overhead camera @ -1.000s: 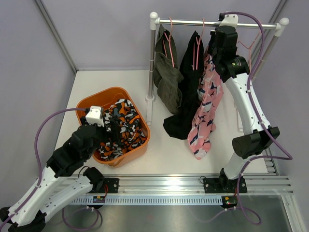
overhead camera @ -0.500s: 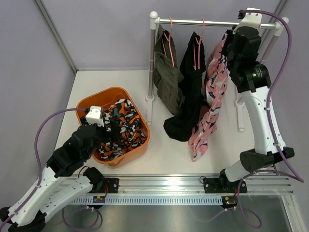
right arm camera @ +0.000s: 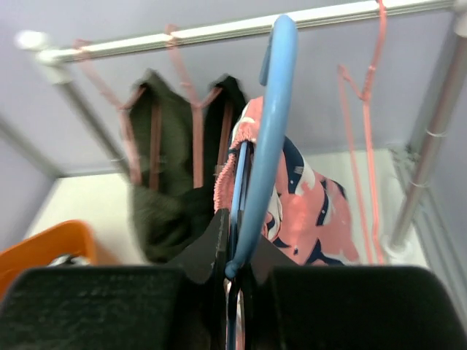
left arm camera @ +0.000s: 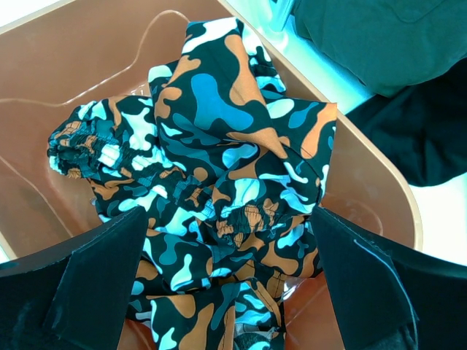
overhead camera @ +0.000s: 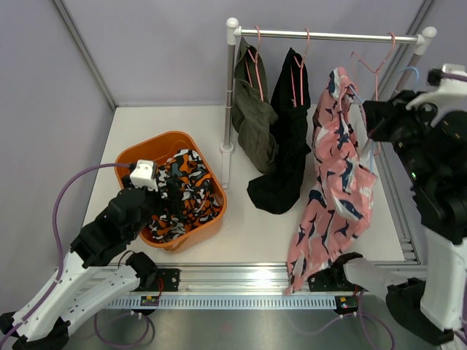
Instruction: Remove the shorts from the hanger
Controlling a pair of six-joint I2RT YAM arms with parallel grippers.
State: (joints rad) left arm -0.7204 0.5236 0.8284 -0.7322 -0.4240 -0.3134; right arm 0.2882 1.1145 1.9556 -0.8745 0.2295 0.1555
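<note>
My right gripper (overhead camera: 373, 122) (right arm camera: 237, 248) is shut on a blue hanger (right arm camera: 271, 117) that carries the pink patterned shorts (overhead camera: 337, 179) (right arm camera: 306, 204). It holds them off the rail (overhead camera: 328, 34), in front of its right end, and the shorts dangle to the table's near edge. The olive shorts (overhead camera: 252, 109) and black shorts (overhead camera: 289, 131) hang on pink hangers on the rail. The camouflage shorts (overhead camera: 186, 191) (left arm camera: 219, 146) lie in the orange basket (overhead camera: 146, 149). My left gripper (overhead camera: 169, 191) (left arm camera: 228, 219) is open just above them.
An empty pink hanger (overhead camera: 376, 62) hangs near the rail's right end. The rack's white posts (overhead camera: 229, 95) stand at the table's back. The basket's wall (left arm camera: 44, 87) surrounds the camouflage shorts. Grey walls enclose the table.
My right arm has pulled back from the rail toward the front right, taking the blue hanger and pink shorts off it. The left arm has not moved.
</note>
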